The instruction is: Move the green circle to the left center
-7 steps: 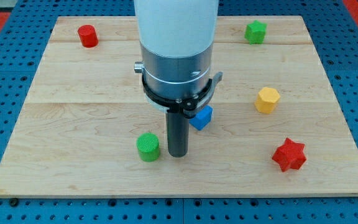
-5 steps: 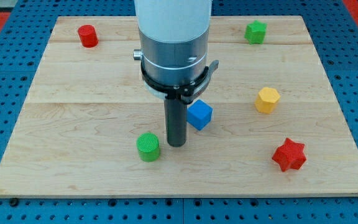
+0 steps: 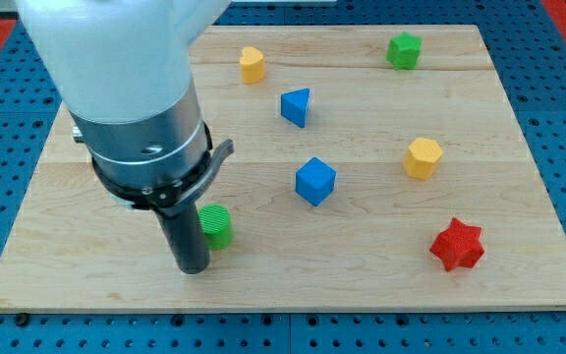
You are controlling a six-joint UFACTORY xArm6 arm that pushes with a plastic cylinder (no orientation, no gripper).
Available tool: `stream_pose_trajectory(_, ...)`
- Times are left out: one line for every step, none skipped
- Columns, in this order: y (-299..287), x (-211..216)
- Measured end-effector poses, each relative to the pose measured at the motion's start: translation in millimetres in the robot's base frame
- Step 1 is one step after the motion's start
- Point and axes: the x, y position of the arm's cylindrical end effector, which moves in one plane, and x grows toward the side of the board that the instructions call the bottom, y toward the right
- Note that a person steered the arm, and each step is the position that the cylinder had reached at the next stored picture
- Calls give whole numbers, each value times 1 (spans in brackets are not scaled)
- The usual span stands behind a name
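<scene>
The green circle [image 3: 218, 225], a short green cylinder, stands on the wooden board [image 3: 362, 265] left of centre, near the view's bottom. My tip [image 3: 192, 268] is down on the board just to the left of it and slightly nearer the view's bottom. The rod overlaps the circle's left side, so I cannot tell if they touch. The arm's large white and silver body hides the board's upper left.
A blue cube [image 3: 314, 181] lies at the centre. A blue triangular block [image 3: 296, 106] and a yellow block [image 3: 253, 64] lie above it. A green block [image 3: 404, 49] sits at the top right, a yellow hexagon [image 3: 423, 157] at the right, a red star [image 3: 457, 244] at the bottom right.
My arm has swung from the circle's right side to its left. The green circle has shifted slightly left and up. The arm's body now hides the red block at the top left.
</scene>
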Motion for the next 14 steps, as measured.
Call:
stream_pose_trajectory(31, -13)
stream_pose_trajectory(12, -27)
stream_pose_trajectory(15, -42)
stream_pose_trajectory(26, -69)
stream_pose_trajectory(-58, -57)
stream_pose_trajectory(-82, -35)
stream_pose_trajectory(-98, -44)
stream_pose_trajectory(-90, -50)
stream_pose_trajectory(-58, -49)
stream_pose_trajectory(-46, -60)
stream_pose_trajectory(-43, -74)
stream_pose_trajectory(-49, -72)
stream_pose_trajectory(-106, -59)
stream_pose_trajectory(-116, -83)
